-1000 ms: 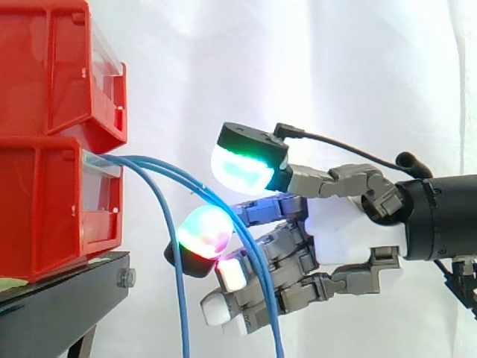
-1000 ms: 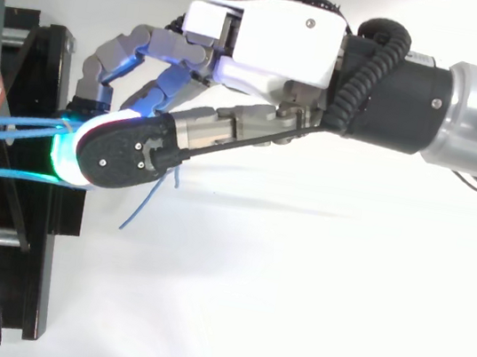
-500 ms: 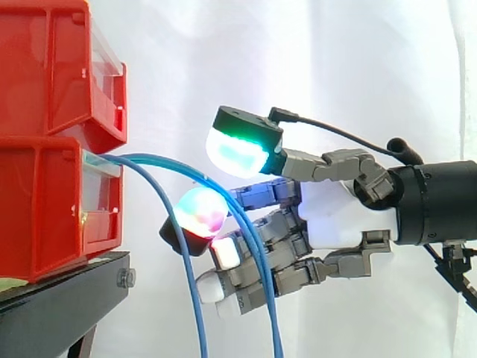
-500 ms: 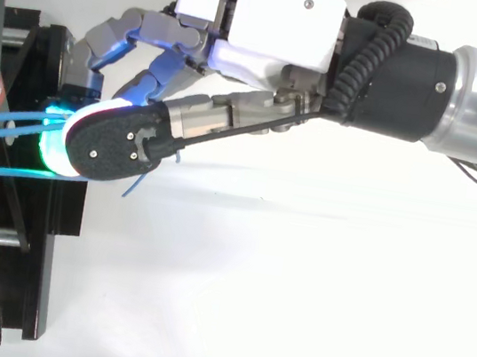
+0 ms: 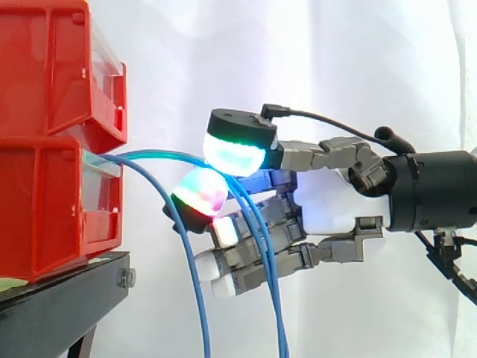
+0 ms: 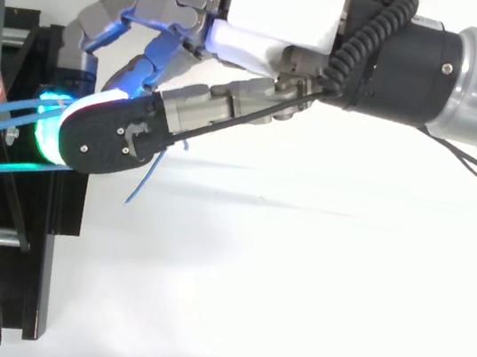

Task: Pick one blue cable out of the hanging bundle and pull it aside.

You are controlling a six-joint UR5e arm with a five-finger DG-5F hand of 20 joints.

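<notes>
The hand (image 5: 335, 212), extending from 3 o'clock, seems to be singling out one of the blue cables (image 5: 276, 309) drooping from the lower red bin (image 5: 45, 209) at 9 o'clock; I cannot tell whether it is gripping one yet, so securing comes before pulling aside.

My hand (image 5: 335, 212) has a smooth white plastic shell and matt grey links; its pads (image 5: 232, 155) look milky. The cables (image 5: 195, 283) wear sleek blue sheathing. Bins (image 5: 52, 171) are glossy red plastic, the stand (image 5: 59, 306) matt black metal, the curtain (image 5: 350, 67) white cloth
</notes>
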